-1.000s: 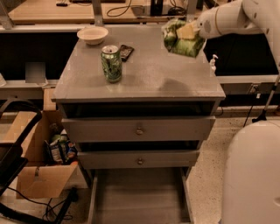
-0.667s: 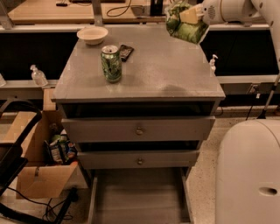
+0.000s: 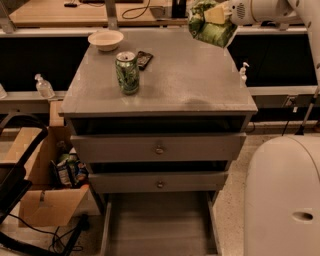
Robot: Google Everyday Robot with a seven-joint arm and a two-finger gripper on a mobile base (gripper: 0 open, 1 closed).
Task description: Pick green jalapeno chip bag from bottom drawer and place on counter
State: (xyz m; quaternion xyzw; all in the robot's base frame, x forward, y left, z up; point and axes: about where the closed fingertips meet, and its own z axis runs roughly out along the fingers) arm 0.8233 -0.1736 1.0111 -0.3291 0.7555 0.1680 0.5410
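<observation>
My gripper (image 3: 216,14) is at the top right of the camera view, opening at the green jalapeno chip bag (image 3: 210,27). The shiny green bag hangs in the air above the far right corner of the counter (image 3: 190,80), clear of its surface. The bottom drawer (image 3: 160,225) is pulled open at the bottom of the view, and its grey wood-grain floor is bare. My white arm (image 3: 265,10) reaches in from the right.
A green patterned soda can (image 3: 127,72), a dark snack packet (image 3: 144,59) and a cream bowl (image 3: 105,39) are on the counter's left and back. A cardboard box (image 3: 50,185) with packets is on the floor at left. My white base (image 3: 282,195) fills the lower right.
The gripper has carried the chip bag up and a little back over the counter's far right corner. The arm has drawn higher in the view.
</observation>
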